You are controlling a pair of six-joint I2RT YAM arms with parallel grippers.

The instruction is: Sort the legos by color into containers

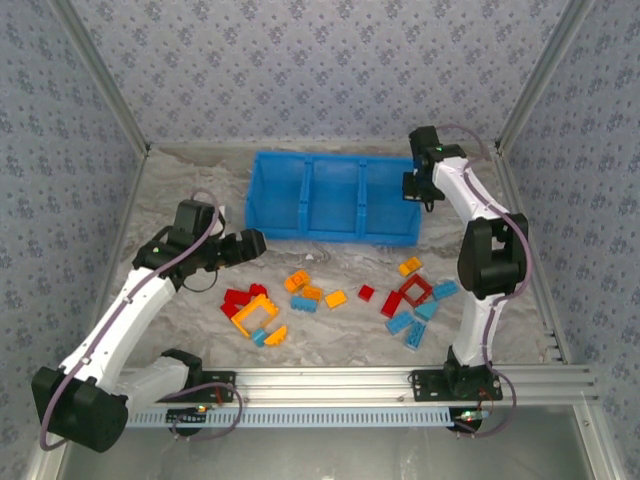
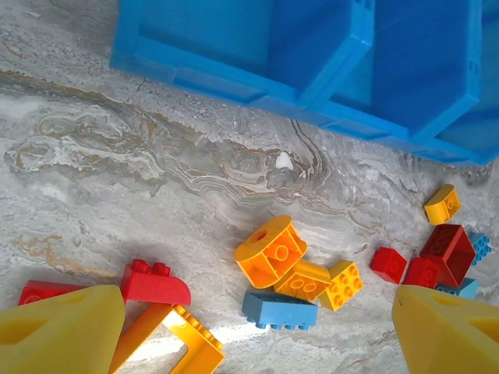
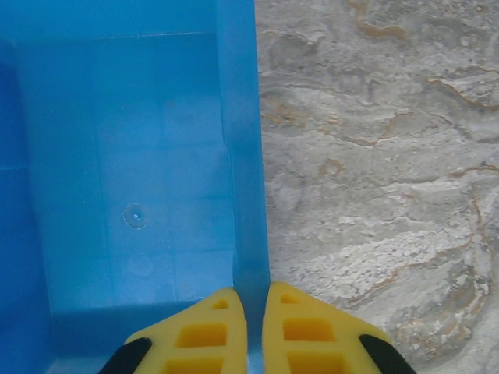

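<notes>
Now your left gripper [image 1: 249, 244] gapes wide beside the legos [image 1: 335, 298]. Your right gripper [image 1: 417, 191], upper right, is nearly closed over the bin [image 1: 310, 230].

From where I'm standing, the left arm [image 1: 130, 300] and the right arm [image 1: 478, 215] are both wearing white shells over black joints, each trailing a thin purplish cable. Their yellow fingers [image 3: 199, 336] are showing square recesses.

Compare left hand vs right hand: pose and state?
Opening: left hand spread wide, right hand nearly shut. Place: left hand above loose legos, holding nothing; right hand just above the end wall of the bin. Both have yellow fingers.
</notes>
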